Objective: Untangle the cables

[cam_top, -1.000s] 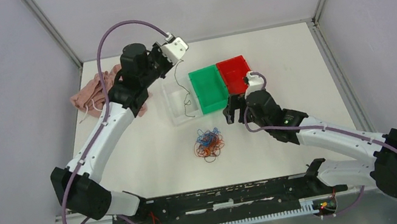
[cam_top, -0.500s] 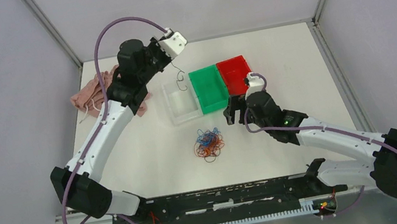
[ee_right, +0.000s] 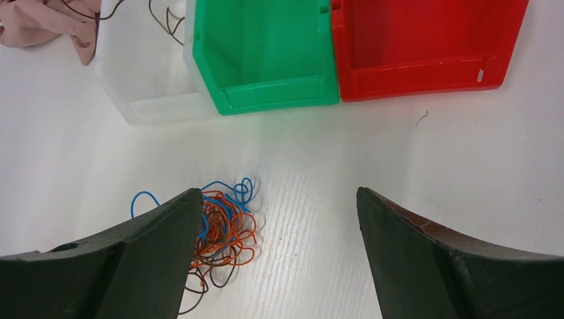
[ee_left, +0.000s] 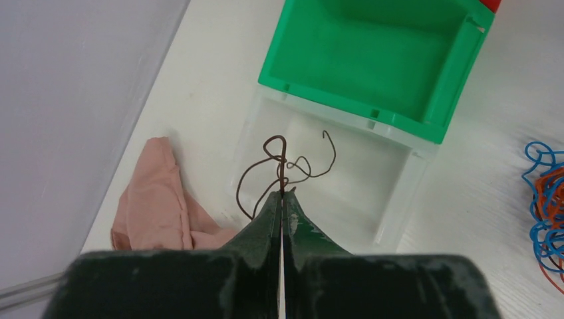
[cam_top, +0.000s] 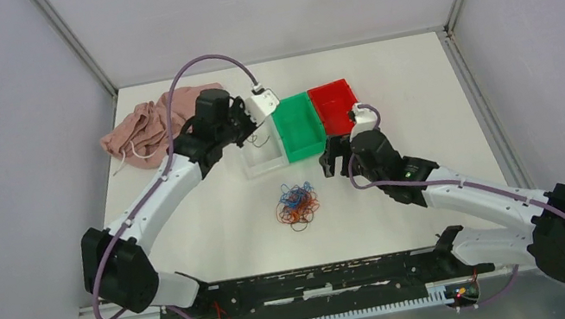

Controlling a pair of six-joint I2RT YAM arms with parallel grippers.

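Note:
The wad of orange-red, blue and dark brown cables point(cam_top: 297, 204) lies on the white table in front of the bins. It also shows in the right wrist view point(ee_right: 223, 226) and at the right edge of the left wrist view point(ee_left: 547, 199). My left gripper point(cam_top: 255, 132) is shut on one dark brown cable point(ee_left: 282, 159), which hangs curled over the clear bin point(ee_left: 399, 212). My right gripper point(ee_right: 279, 193) is open and empty, well above the table, behind and to the right of the wad.
A clear bin point(cam_top: 262, 161), a green bin point(cam_top: 297, 126) and a red bin point(cam_top: 335, 106) stand side by side at mid table. A pink cloth point(cam_top: 137, 128) with a white cord lies at the far left. Grey walls enclose the table.
My left gripper has come down from high behind the bins to above the clear bin, carrying the dark brown cable. The right arm and the wad have not moved.

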